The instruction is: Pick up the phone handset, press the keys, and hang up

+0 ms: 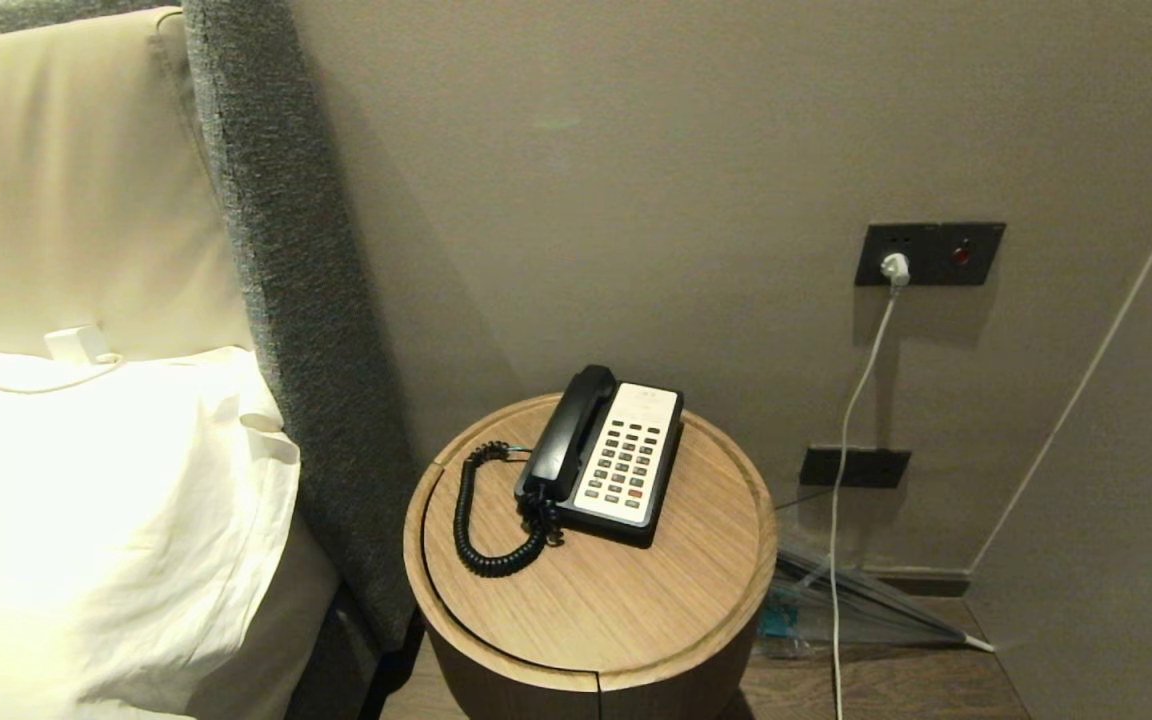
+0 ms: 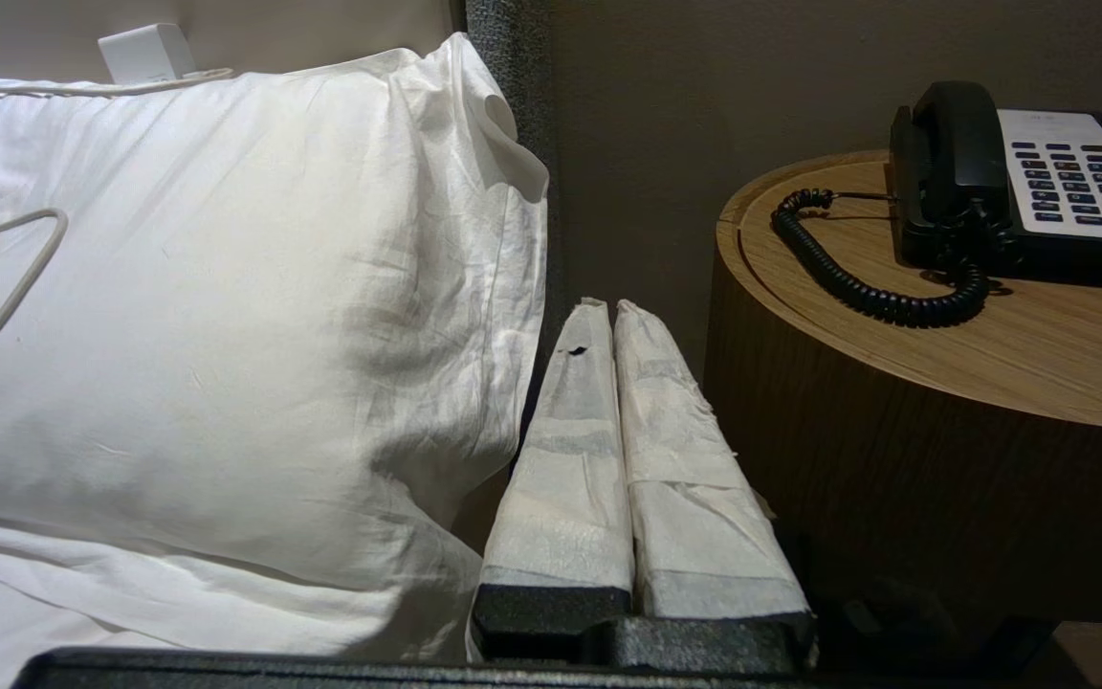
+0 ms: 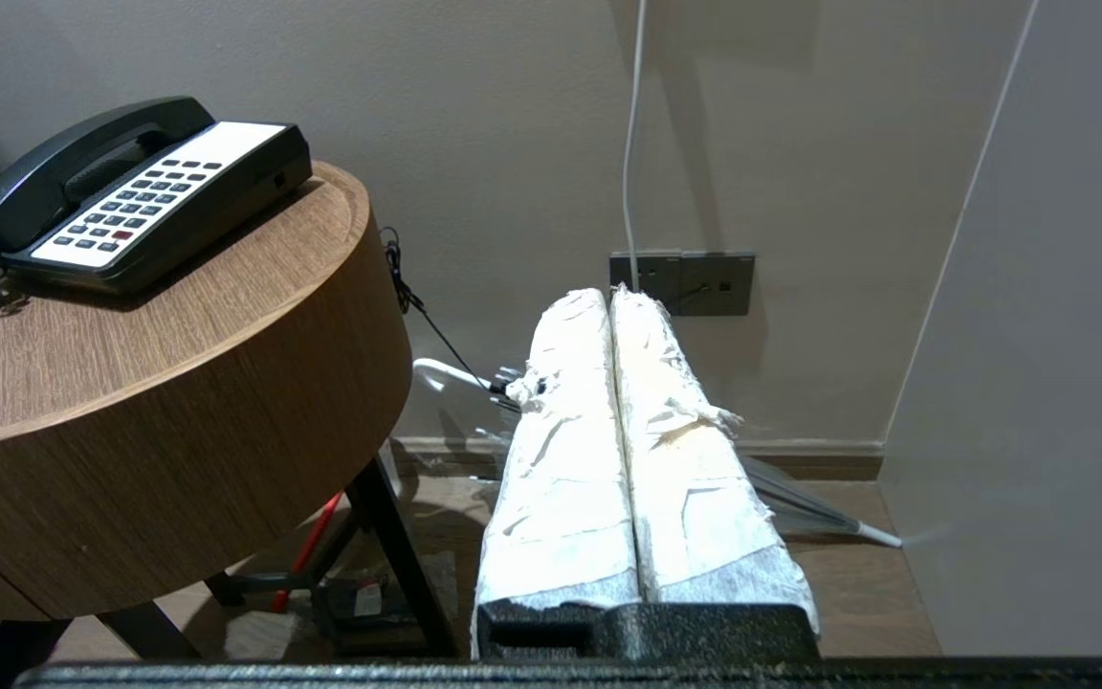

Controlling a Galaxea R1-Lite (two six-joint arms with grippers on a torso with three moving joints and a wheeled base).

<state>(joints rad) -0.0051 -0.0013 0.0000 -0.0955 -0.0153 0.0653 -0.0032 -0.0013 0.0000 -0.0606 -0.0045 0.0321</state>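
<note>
Round wooden desk (image 1: 636, 590) by bed: long glossy black phone handset (image 1: 568, 430) cradled, axis toward wall, nearer my left tool (image 2: 606, 311); both tools pressed together, right tool (image 3: 610, 299) lower.

In front of me is a plain grey-brown wall (image 1: 636, 180). On the left stands a bed w/ grey fabric headboard edge (image 1: 286, 300), a cream padded panel (image 1: 56, 170) and a white pillow (image 1: 96, 520). Beside it is a round wood surface (image 1: 596, 600), its rim raised. On the wall at the right are a dark socket plate (image 1: 931, 253) w/ a white plug and cable (image 1: 841, 480), and a 2nd dark plate (image 1: 854, 467) lower. The floor (image 1: 896, 685) is dark wood.
</note>
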